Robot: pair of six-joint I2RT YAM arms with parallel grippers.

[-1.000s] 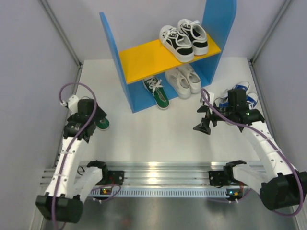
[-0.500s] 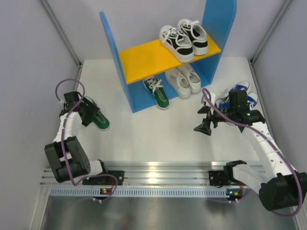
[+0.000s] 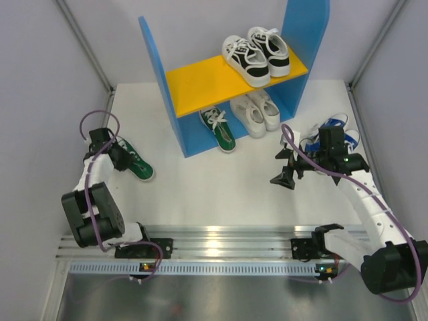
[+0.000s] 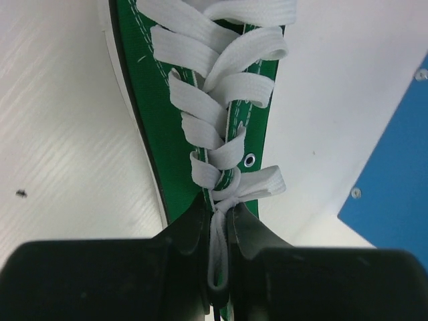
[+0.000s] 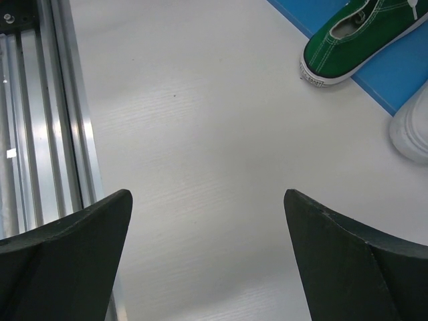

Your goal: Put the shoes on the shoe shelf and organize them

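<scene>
The loose green shoe [image 3: 137, 166] lies on the table [image 3: 221, 190] at the left, well apart from the shoe shelf [image 3: 158, 80], with its toe pointing toward the far left. The left gripper [image 3: 119, 155] is at its middle. In the left wrist view this gripper [image 4: 217, 221] is nearly closed, its two dark fingers [image 4: 184, 231] pinching the top of the shoe's [image 4: 150, 100] lacing, with a loop of white lace caught between them.

The other green shoe [image 3: 219, 129] sits on the shelf's blue bottom board under the yellow board [image 3: 194, 80], against the left blue panel. The white pair [image 3: 257, 112] stands just beside it on the right. On top of the board, toward its right end, is a black-and-white pair [image 3: 257, 53].

The blue pair [image 3: 336, 123] lies at the right of the table, near the outside of the shelf's right panel and partly hidden behind the right arm.

The right gripper [image 3: 284, 167] hangs above bare table in front of the shelf, its fingers spread wide and holding nothing. Its wrist view shows the gripper [image 5: 207, 200] over the white surface, with the shelved green shoe [image 5: 354, 33] and the edge of a white shoe [image 5: 411, 127] at the upper right, and the metal rail [image 5: 40, 100] along the left.
</scene>
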